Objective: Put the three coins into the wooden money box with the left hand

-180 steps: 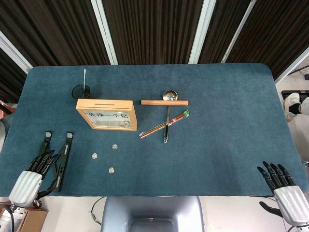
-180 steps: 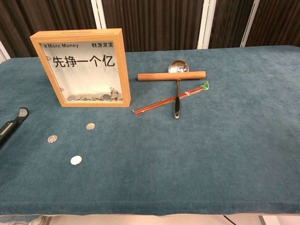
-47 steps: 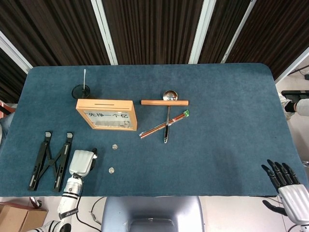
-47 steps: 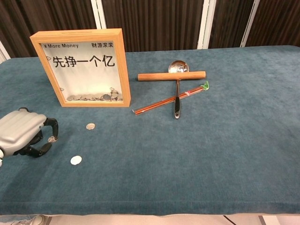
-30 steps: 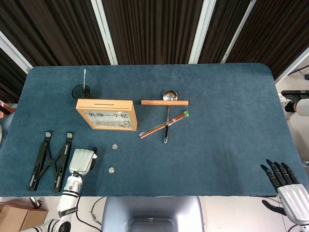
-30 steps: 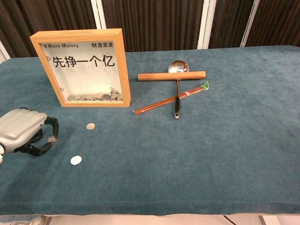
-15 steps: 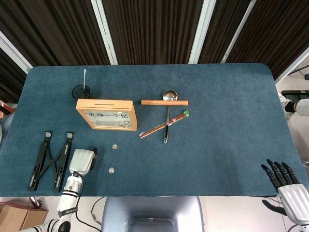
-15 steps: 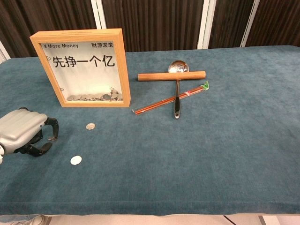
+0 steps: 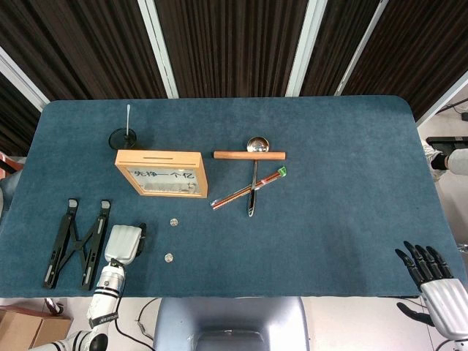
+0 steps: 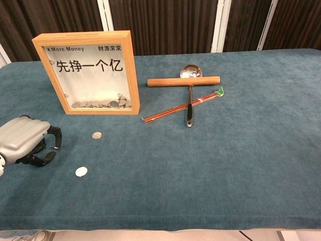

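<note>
The wooden money box (image 9: 161, 173) (image 10: 90, 73) stands upright left of centre, with its slot on top. Two coins lie on the cloth in front of it: one (image 9: 174, 221) (image 10: 97, 135) nearer the box, one (image 9: 169, 257) (image 10: 81, 171) nearer the front edge. My left hand (image 9: 124, 243) (image 10: 25, 140) rests on the cloth, left of both coins, with its fingers curled in. They close over the spot where the third coin lay, and only a thin edge of that coin still shows. My right hand (image 9: 431, 281) stays off the table's front right corner, fingers spread and holding nothing.
A black folding stand (image 9: 77, 241) lies just left of my left hand. A spoon (image 9: 253, 175), red chopsticks (image 9: 248, 188) and a wooden rod (image 9: 248, 155) lie right of the box. Behind the box is a black round base holding a white stick (image 9: 122, 135).
My left hand came onto the table to the leftmost coin and curled its fingers around it. That coin showed at the fingertips a second ago and now shows only a thin edge. The right hand is still.
</note>
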{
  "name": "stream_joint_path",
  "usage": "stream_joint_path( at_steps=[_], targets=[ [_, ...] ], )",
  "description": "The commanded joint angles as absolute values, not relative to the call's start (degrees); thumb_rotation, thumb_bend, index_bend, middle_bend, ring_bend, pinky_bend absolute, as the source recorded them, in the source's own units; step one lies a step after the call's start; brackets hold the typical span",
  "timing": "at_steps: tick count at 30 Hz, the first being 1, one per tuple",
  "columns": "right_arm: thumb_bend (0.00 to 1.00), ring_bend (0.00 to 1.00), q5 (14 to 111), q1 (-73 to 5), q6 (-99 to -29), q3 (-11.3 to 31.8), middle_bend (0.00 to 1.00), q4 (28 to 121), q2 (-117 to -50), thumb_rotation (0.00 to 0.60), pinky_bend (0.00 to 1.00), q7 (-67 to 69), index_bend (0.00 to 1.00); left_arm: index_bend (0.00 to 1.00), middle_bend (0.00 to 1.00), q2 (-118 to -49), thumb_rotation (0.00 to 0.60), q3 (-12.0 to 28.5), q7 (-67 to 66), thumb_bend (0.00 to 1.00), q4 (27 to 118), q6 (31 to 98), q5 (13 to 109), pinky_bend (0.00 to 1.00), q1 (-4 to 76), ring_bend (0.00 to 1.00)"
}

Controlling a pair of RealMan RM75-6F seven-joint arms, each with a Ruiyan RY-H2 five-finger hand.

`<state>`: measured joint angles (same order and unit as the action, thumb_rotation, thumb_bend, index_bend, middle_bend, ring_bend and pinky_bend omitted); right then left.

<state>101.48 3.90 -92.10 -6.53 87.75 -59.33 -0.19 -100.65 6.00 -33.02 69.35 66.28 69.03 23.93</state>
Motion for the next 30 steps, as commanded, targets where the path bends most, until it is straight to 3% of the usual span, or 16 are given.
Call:
stream_joint_path(
  at_steps=[1, 22, 30],
  targets=[
    [0.15, 0.0, 101.5, 3.9, -92.1, -6.5, 0.0, 87.7, -59.3, 0.6, 0.0, -0.2, 0.0, 0.55, 1.0, -100.7, 0.6, 5.9, -32.6, 0.41, 69.2, 66.6, 69.3, 1.0, 23.9, 1.0],
    [0.15, 0.0, 101.5, 3.8, -91.9, -6.6, 0.0, 87.9, -59.4, 0.6, 0.0, -0.5, 0.0, 0.55, 1.0, -100.5, 0.6, 6.1, -31.1, 0.41, 69.3, 68.5, 70.7, 1.0, 23.9, 1.0],
    [0.15, 0.0, 101.4, 3.8, -91.7, -6.6, 0.0, 87.9, -59.4, 0.6, 0.0, -0.6, 0.0, 0.68, 1.0, -100.8, 0.6, 6.4, -30.1, 0.51, 68.8, 69.1, 71.1, 1.0, 24.0, 1.0]
  ],
)
